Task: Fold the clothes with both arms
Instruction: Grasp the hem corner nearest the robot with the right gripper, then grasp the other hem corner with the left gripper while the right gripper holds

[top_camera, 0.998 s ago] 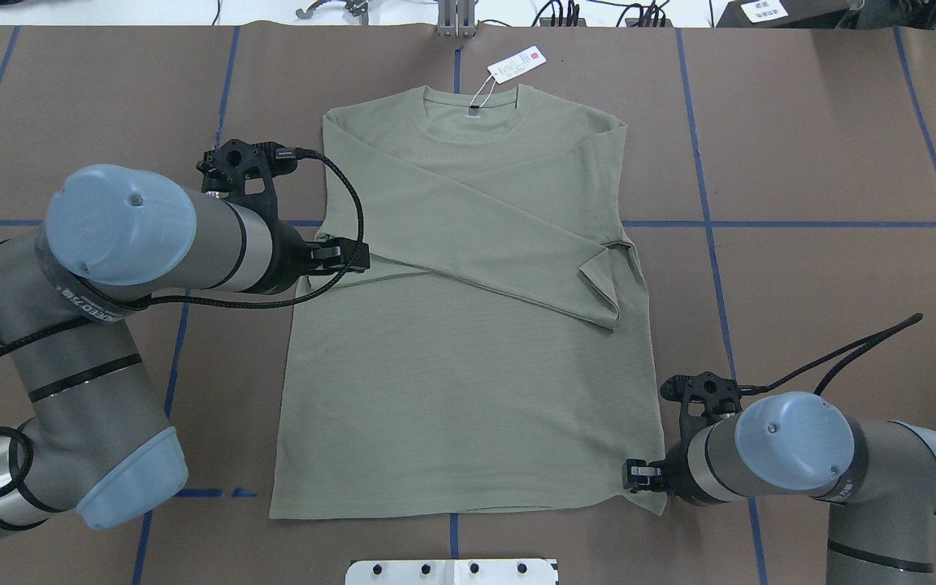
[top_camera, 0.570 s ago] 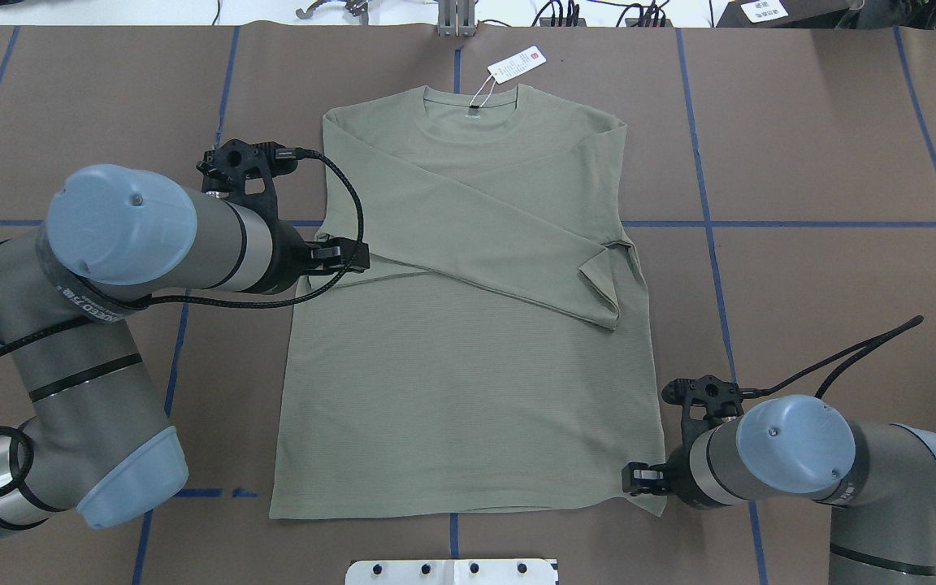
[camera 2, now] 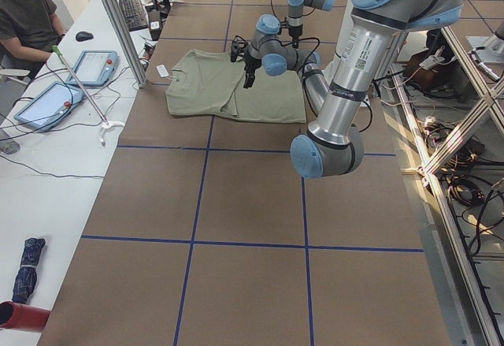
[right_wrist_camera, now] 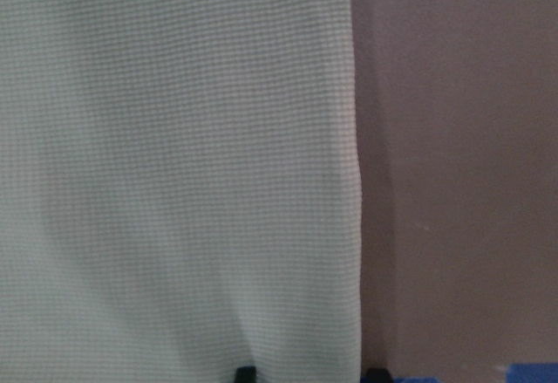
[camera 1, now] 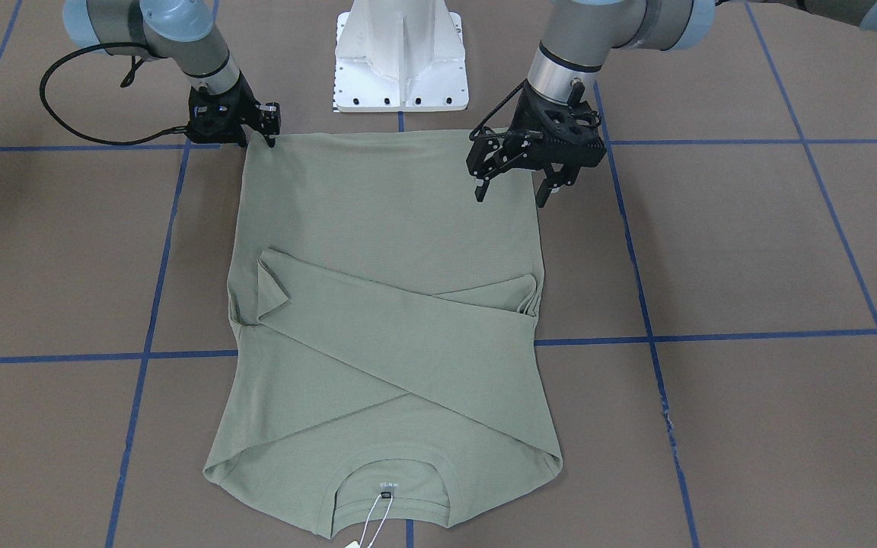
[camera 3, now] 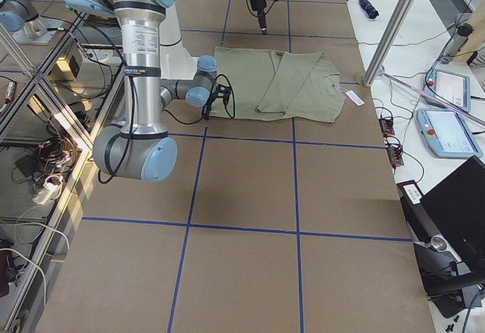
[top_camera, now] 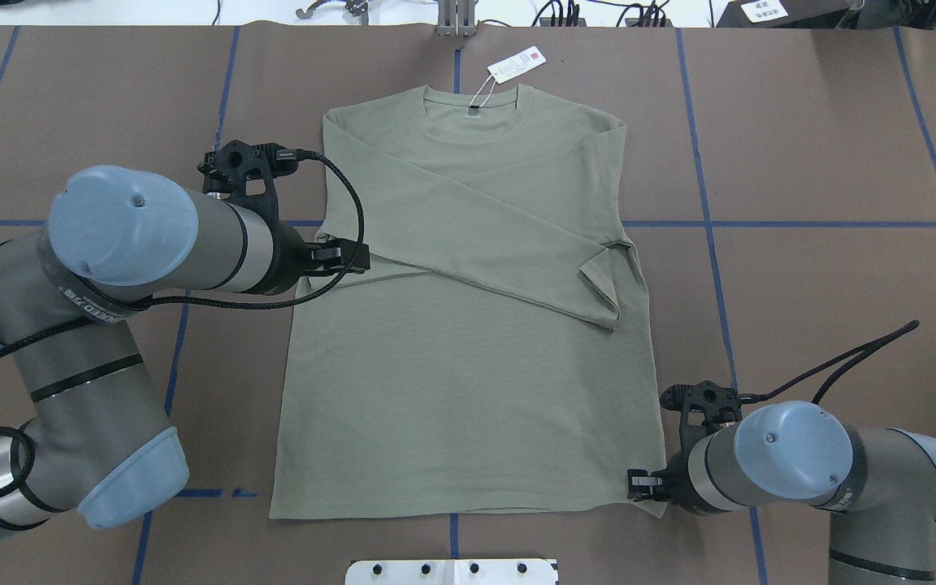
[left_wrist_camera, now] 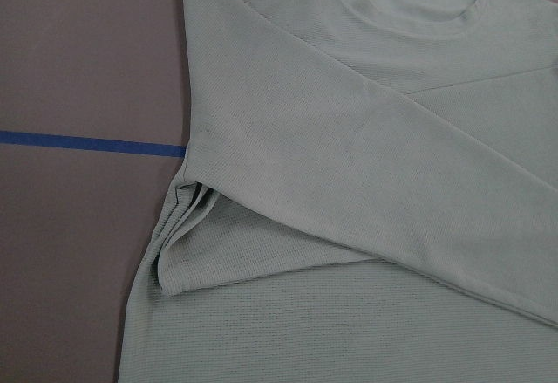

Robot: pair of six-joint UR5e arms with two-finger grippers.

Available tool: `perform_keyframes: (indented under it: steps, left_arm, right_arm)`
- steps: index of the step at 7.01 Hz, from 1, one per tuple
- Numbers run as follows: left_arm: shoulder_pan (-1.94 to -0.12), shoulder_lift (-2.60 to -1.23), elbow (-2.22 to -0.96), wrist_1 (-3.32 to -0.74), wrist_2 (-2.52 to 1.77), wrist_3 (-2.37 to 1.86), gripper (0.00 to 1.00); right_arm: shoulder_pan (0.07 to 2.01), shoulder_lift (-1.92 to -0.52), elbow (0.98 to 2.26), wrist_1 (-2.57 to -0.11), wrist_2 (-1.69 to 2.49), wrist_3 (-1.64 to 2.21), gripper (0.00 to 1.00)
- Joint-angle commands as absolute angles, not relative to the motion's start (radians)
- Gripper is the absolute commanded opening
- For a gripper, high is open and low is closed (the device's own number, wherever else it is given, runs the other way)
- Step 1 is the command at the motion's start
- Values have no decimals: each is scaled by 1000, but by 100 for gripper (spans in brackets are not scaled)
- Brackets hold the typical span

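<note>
The green long-sleeved shirt (top_camera: 468,390) lies flat on the brown table, neck away from the robot, both sleeves crossed over its chest. Its white hang tag (top_camera: 517,65) rests beyond the collar. My left gripper (camera 1: 511,190) hangs open above the shirt's left side edge, near the folded cuff (left_wrist_camera: 174,261), holding nothing. My right gripper (top_camera: 639,485) is low at the shirt's near right hem corner. In the right wrist view its two fingertips (right_wrist_camera: 246,372) stand apart on either side of the shirt's edge (right_wrist_camera: 353,182).
The white pedestal base (camera 1: 400,57) stands just behind the hem. Blue tape lines (top_camera: 704,223) cross the brown table cover. In the exterior left view a seated person (camera 2: 27,15) and tablets (camera 2: 94,66) are at a side desk beyond the table.
The right arm has barely moved, its gripper still low at the hem corner. The left arm and the shirt have not moved.
</note>
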State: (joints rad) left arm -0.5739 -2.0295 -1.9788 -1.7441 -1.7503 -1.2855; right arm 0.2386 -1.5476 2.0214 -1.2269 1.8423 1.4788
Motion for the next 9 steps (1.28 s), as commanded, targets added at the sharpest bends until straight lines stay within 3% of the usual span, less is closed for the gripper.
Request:
perform_keyframes:
  steps: [1, 4, 6, 9]
  left_arm:
    - [-574, -2029, -1977, -1746, -1750, -1285, 97]
    - [-574, -2028, -1974, -1746, -1750, -1285, 97]
    - [-557, -1964, -1992, -1752, -1761, -1349, 98]
    - [-334, -1798, -2041, -1876, -1685, -1592, 98]
  right_arm:
    - [241, -1549, 2029, -1227, 1845, 1479, 15]
    - [241, -1546, 2045, -1226, 1838, 1479, 0]
    - [242, -1540, 2072, -1218, 1832, 1479, 0]
    - [279, -1537, 2117, -1213, 1838, 1479, 0]
